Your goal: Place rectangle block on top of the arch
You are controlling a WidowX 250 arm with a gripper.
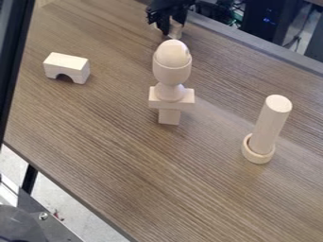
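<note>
Rectangle block (176, 32) is at the claw (171, 33), open or gripping I cannot tell; arch (68, 67) stands well apart

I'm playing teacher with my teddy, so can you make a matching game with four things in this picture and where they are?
Things
1. arch
2. tall cylinder
3. egg shape
4. pincer

Places
A. bottom end inside the ring
B. near the picture's top edge
C. near the picture's left side
D. in the cup

Right pairs: 1-C, 2-A, 3-D, 4-B
</note>
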